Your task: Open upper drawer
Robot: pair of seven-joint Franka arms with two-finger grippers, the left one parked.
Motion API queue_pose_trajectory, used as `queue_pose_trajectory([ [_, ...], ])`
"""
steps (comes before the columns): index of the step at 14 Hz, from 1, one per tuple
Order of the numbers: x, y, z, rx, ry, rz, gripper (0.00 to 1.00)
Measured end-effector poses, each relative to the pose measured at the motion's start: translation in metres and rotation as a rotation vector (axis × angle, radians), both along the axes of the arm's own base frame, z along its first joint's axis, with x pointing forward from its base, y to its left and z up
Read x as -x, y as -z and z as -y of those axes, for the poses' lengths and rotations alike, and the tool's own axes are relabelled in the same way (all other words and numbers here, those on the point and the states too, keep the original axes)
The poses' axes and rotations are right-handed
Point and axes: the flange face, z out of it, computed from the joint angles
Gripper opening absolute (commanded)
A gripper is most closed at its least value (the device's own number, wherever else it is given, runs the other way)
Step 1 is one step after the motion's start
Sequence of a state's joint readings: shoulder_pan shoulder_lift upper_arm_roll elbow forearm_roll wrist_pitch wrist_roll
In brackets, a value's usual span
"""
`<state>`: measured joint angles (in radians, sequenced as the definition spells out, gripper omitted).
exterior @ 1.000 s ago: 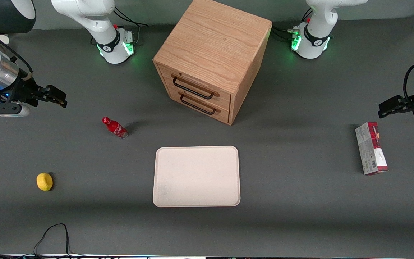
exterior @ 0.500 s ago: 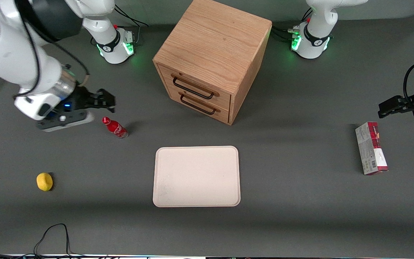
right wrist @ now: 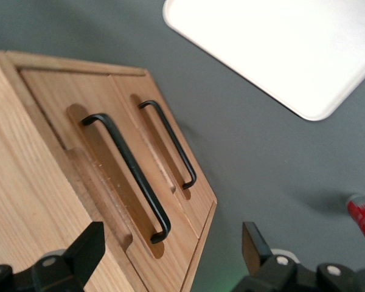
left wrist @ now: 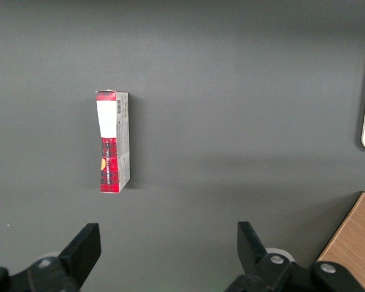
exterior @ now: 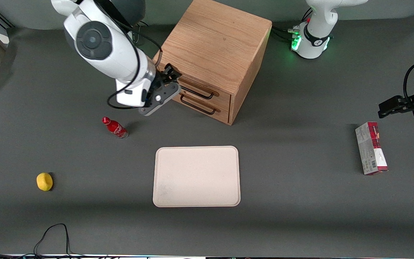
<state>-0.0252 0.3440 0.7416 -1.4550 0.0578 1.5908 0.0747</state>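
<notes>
On the dark grey counter (exterior: 300, 201), nearest the front camera, a yellow lemon-like fruit (exterior: 44, 181) is seen toward the working arm's end, and a cream tray (exterior: 196, 176) lies near the middle. Farther from the camera than these, a red bottle (exterior: 115, 127) stands upright, and a red and grey carton (exterior: 371, 148) rests toward the parked arm's end; its printed top face is shown more plainly in the left wrist view (left wrist: 113, 140). Farther still stands the oak cabinet (exterior: 214, 54), where the upper drawer (exterior: 199, 90) is closed, flush with the cabinet front, above the lower drawer (exterior: 201, 106). The end effector (exterior: 169, 77) is held just in front of the upper drawer, at the end of its dark bar handle (right wrist: 129, 173), with its fingers (right wrist: 85, 250) spread apart and nothing between them. Only in the right wrist view is the whole handle shown, with the fingers still short of it; in the front view part of it is hidden by the arm.
</notes>
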Motion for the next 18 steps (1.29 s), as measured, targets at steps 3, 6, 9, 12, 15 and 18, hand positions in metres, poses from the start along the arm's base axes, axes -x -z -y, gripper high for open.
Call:
queue_pose_trajectory([
  [3, -0.002, 0.034, -0.005, -0.033, -0.086, -0.006, 1.00],
  [6, 0.007, 0.078, -0.015, -0.070, -0.142, -0.014, 1.00],
  [9, 0.019, 0.099, -0.024, -0.108, -0.151, -0.034, 1.00],
  [12, 0.028, 0.111, -0.031, -0.119, -0.158, -0.024, 1.00],
  [15, 0.026, 0.121, -0.032, -0.138, -0.147, 0.007, 1.00],
  [18, 0.027, 0.138, -0.030, -0.129, -0.174, 0.027, 1.00],
])
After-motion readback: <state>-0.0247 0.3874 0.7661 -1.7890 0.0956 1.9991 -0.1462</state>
